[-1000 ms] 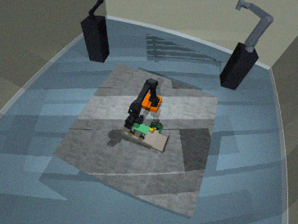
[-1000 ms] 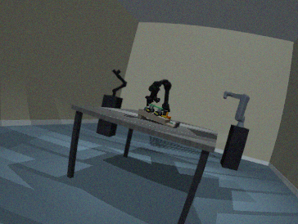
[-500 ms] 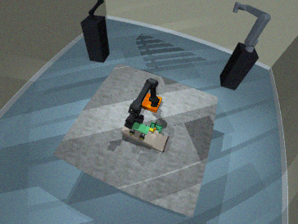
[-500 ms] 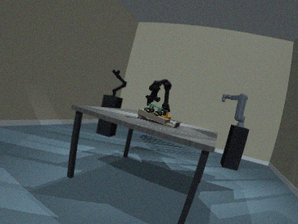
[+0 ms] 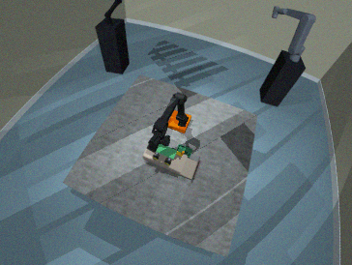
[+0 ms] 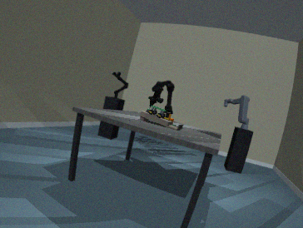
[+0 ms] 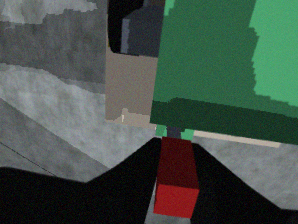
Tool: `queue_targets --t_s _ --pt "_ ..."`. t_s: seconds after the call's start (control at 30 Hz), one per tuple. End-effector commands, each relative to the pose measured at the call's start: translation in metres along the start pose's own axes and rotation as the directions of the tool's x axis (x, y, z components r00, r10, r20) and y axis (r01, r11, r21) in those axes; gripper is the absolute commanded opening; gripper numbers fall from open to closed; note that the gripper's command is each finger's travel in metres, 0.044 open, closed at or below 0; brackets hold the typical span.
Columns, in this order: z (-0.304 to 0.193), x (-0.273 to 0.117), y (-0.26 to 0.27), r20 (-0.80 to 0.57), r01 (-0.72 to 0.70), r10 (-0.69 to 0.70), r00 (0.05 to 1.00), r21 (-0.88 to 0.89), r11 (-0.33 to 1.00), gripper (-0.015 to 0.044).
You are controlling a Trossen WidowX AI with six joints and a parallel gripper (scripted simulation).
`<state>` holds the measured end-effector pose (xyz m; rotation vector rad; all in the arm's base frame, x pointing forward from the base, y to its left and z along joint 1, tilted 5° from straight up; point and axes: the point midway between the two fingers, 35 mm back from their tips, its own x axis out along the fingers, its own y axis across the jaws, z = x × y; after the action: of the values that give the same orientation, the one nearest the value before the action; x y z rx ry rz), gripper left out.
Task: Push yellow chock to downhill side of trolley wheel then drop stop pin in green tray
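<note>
The gripper (image 5: 154, 147) (image 7: 173, 148) is clamped on the red-headed stop pin (image 7: 177, 167).

In the wrist view, the red head is between the two dark fingers, just beside the edge of the green trolley (image 5: 166, 152) (image 7: 210, 65). The trolley stands on the pale ramp (image 5: 181, 167) (image 7: 127, 85), near its uphill end.

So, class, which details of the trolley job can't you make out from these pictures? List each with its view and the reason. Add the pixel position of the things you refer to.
- Chock (image 5: 181, 153) against a wheel: top view, too small and grainy to tell.
- Pin's (image 7: 176, 175) lower end: wrist view, hidden by its own red head and the trolley (image 5: 165, 151) (image 7: 215, 65).
- Far-side wheels: exterior view, too small, behind the near ones.
</note>
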<state>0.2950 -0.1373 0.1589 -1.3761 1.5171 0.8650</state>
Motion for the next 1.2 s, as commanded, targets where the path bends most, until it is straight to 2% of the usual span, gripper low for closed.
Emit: queue_targets --t_s 0.0,1.17 --pt "-0.002 -0.005 0.000 -0.003 0.005 -0.005 1.000 0.006 1.000 0.0000" --pt "-0.003 -0.020 0.001 -0.003 0.004 -0.004 1.000 0.006 1.000 0.0000"
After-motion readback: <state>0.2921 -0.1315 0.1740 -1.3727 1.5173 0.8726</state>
